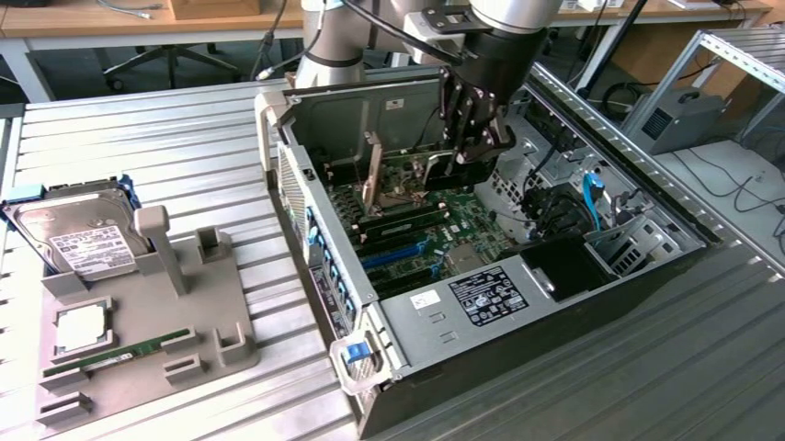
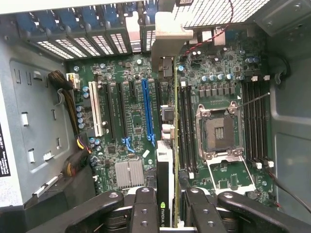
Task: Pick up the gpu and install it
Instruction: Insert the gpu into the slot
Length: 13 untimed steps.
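The tool [image 2: 170, 209] is partly closed, clamping the gpu [image 2: 164, 167] edge-on above the motherboard [image 2: 112, 150] inside the open computer case [image 1: 356, 110]. The card appears to hang beside the long blue slot [image 2: 147, 111] rather than over it, though the angle leaves that uncertain. Pressed down misaligned, its edge connector could strike board components, or its bracket could catch the case's rear wall.

**The gpu in the grip.** We see the gpu [image 2: 165, 194] edge-on: 1 thin dark card with a black cooler face bearing a green logo, a green board edge, and 1 silver bracket [image 2: 167, 46] at the end nearest the rear slots. It stands perpendicular to the motherboard [image 2: 121, 121] inside the open case [image 1: 356, 110]. The 2 fingers of the gripper [image 1: 464, 163] clamp it.
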Available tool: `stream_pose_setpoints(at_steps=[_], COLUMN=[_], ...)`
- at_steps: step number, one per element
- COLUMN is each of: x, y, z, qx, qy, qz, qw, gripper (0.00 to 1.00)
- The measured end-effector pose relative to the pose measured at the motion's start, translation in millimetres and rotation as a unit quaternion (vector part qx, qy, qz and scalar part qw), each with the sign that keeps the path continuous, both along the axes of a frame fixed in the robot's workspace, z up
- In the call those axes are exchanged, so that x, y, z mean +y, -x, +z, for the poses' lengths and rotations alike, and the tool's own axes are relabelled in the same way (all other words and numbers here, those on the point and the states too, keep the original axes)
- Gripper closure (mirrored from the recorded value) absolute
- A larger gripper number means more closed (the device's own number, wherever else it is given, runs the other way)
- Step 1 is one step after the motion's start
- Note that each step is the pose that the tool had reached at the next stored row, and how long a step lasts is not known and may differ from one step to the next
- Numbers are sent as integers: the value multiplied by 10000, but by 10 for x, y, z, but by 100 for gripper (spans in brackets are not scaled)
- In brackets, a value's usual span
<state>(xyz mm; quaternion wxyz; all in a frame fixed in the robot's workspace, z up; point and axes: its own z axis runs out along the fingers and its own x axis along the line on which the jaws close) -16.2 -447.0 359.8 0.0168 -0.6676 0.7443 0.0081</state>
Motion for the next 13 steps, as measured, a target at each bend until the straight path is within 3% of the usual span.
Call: stream_pose_setpoints(at_steps=[13], x=[0], y=[0], z=[-61], qx=[0], qy=[0], qz=[0], qw=[10000], gripper=[73])
